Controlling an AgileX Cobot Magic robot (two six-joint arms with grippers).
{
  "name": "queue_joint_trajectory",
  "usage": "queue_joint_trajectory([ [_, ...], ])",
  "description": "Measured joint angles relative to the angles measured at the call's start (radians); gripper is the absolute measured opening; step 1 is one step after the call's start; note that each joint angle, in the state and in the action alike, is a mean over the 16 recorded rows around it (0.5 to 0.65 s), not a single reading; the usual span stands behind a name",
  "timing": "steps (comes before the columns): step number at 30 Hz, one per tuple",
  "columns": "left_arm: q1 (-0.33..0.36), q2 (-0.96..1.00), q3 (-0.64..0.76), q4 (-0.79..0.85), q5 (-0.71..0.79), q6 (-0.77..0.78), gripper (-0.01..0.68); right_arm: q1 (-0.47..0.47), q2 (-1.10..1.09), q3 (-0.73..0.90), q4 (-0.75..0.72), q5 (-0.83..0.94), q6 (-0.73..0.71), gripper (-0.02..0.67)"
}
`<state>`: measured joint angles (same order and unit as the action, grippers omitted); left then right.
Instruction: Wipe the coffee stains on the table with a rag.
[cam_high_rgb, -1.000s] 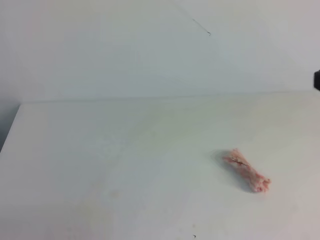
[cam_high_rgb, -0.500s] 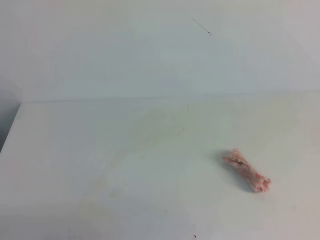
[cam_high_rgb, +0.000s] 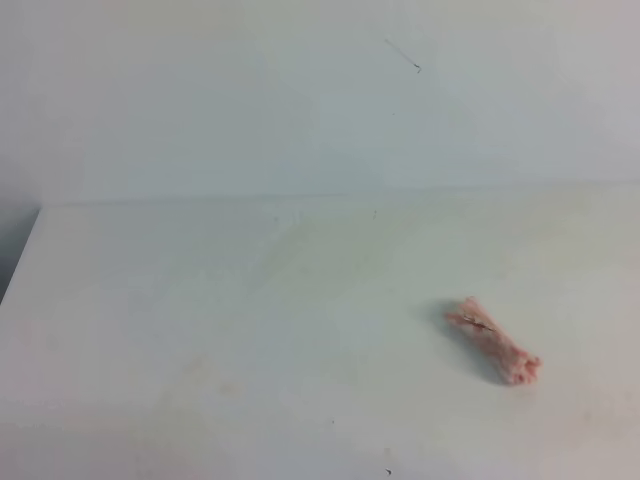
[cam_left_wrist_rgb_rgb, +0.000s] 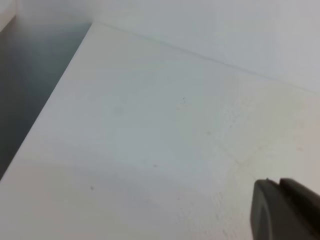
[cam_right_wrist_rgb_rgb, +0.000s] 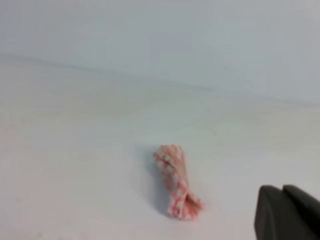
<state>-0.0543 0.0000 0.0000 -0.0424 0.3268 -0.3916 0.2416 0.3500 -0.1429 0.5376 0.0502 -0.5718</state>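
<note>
My right end effector (cam_right_wrist_rgb_rgb: 285, 212) is clenched on nothing; only its dark tip shows at the lower right corner of the right wrist view. My left end effector (cam_left_wrist_rgb_rgb: 282, 210) shows the same dark corner in its own view, and whether it is released or clenched I cannot tell.

The small rolled pink and white fuzzy rag (cam_right_wrist_rgb_rgb: 176, 183) lies free on the large flat white surface (cam_high_rgb: 180, 330), toward the right, apart from both end effectors.

I think the risk is this: with closed jaws I would only push the rag away and not take it. Also I cannot find the pale tan coffee stain here, only faint yellowish smears, so I may wipe the wrong place.

One second ago a dark part showed at the right edge of the high view; now it is gone. The rag has not moved.
</note>
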Motion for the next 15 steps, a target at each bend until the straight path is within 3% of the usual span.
queue_joint_trajectory([
  [9, 0.0, 0.0, 0.0, 0.0, 0.0, 0.0, 0.001, -0.153, -0.301, 0.14, 0.006, 0.014, -0.002, -0.004],
  [15, 0.0, 0.0, 0.0, 0.0, 0.0, 0.0, 0.001, -0.198, -0.369, 0.174, 0.011, 0.035, -0.003, -0.004],
])
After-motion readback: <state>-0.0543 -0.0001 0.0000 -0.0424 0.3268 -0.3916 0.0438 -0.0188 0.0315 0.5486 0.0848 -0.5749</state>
